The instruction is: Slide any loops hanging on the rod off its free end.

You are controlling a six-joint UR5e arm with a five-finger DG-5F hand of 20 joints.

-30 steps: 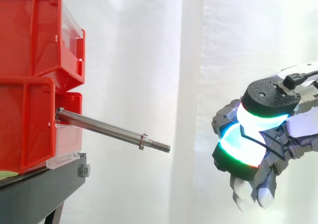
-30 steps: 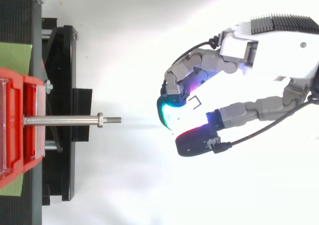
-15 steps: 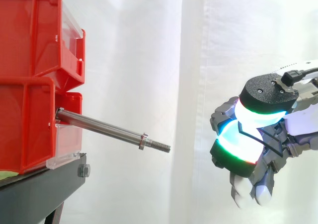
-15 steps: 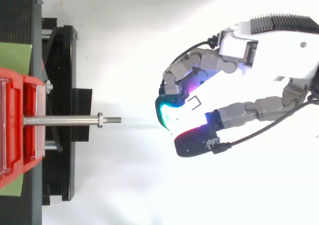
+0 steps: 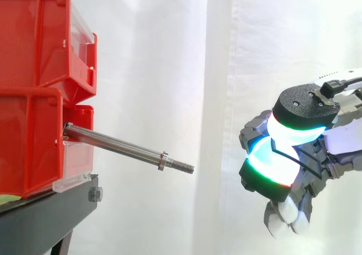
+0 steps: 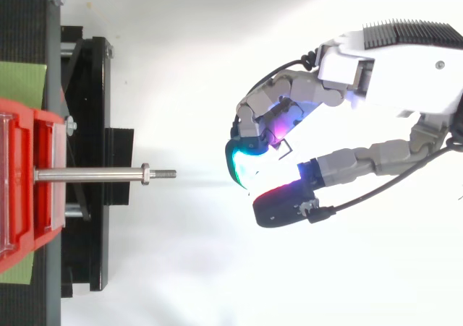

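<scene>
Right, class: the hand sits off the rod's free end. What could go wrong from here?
1. The rod looks bare, so the hand may reach in for nothing.
2. The rod's threaded tip points roughly toward the hand; advancing straight in could jab it.

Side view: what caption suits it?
Bare steel rod juts from red bins; robot hand, clear of its tip, pinches a thin black loop.

Bright, even light, white curtain near washed out. Robot hand pads glow hard, glare blooming. Stand under rod dark.
</scene>
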